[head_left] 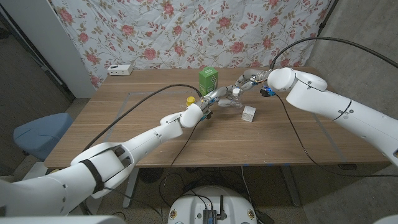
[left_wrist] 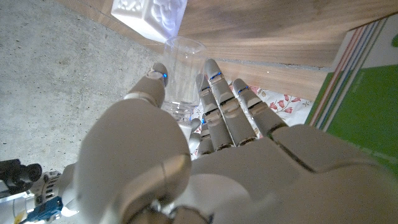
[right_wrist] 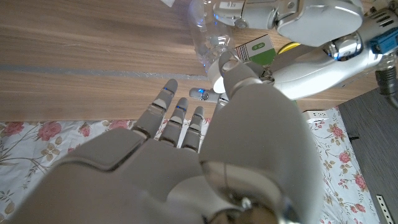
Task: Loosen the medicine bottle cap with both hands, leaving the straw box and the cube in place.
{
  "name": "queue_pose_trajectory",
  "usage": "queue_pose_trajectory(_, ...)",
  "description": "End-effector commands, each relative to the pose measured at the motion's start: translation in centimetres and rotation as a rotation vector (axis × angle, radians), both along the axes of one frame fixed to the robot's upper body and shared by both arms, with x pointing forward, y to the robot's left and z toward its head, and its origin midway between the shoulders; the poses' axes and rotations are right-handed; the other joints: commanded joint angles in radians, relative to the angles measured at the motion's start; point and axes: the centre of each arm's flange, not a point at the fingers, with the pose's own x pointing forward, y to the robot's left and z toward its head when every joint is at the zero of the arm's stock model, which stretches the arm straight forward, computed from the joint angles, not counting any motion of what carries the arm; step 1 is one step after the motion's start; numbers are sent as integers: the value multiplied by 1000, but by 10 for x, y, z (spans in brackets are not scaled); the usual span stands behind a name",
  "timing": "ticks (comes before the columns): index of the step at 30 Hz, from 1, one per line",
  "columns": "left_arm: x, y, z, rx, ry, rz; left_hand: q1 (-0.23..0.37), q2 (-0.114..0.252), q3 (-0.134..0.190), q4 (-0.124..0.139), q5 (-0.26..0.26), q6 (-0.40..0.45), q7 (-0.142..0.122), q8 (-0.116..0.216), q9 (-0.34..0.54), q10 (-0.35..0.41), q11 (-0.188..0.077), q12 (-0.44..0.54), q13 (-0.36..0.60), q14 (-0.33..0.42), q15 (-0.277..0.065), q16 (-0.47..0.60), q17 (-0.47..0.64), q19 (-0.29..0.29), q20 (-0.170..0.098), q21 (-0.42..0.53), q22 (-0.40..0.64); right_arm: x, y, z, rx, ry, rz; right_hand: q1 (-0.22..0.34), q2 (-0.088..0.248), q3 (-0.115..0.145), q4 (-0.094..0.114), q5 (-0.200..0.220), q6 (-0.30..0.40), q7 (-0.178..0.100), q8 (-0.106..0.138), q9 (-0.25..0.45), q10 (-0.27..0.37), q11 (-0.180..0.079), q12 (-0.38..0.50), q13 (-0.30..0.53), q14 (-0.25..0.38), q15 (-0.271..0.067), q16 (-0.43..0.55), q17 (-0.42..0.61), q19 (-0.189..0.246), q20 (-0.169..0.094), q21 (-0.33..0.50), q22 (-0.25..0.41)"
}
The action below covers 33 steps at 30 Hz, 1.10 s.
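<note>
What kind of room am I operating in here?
Probably a makeshift lab or test room, not a home: a floral cloth hangs as a backdrop behind the wooden table, bare concrete floor lies below, and cables trail across the tabletop.

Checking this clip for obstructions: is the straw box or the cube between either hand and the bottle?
Nothing visible is. Both the left hand and right hand are already at the clear bottle. The green straw box stands behind it and the white cube sits in front, both apart from the hands.
</note>
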Motion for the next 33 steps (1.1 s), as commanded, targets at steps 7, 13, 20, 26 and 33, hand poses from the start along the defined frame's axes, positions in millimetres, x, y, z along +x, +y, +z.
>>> queue_pose_trajectory(7,-2,4,-3,-6,-1,11,3,13,6,1,6,4,-1,2,1,83,-75,4,2,10,-70,4,5,-4,-53,1,2,-3,0,1,11,-11,0,-13,1,-10,2,-5,12,13,0,2,5,9,3,3,4,10,9,5,13,5,6,4)
queue_pose_trajectory(13,-2,4,-3,-8,-3,12,2,13,5,2,6,-3,-2,0,1,79,-77,3,2,11,-69,4,5,-3,-53,1,2,-4,0,1,17,-13,-1,-21,0,-16,4,-6,15,15,-1,3,7,14,3,3,4,11,9,5,14,6,7,4)
queue_pose_trajectory(20,-3,4,-3,-9,-4,11,4,12,5,1,6,-7,-1,-1,1,80,-78,3,2,11,-71,5,5,-4,-53,1,2,-7,-1,2,18,-17,-8,-24,-1,-20,2,-6,17,18,-2,3,8,20,3,3,4,12,9,5,16,7,7,3)
queue_pose_trajectory(26,-3,4,-3,-8,-7,11,3,12,4,1,6,-8,0,-1,1,79,-75,3,2,11,-70,5,5,-4,-53,1,2,-9,-2,3,15,-18,-11,-26,-1,-21,0,-6,18,18,-2,4,7,18,3,3,5,16,10,5,17,7,7,3)
queue_pose_trajectory(33,-3,4,-2,-7,-12,12,4,12,5,1,6,-8,1,0,1,81,-77,4,2,10,-70,4,5,-4,-54,1,2,-14,-4,6,12,-27,-16,-28,-2,-24,-2,-7,19,19,-3,5,8,19,2,3,4,20,9,4,17,8,7,3)
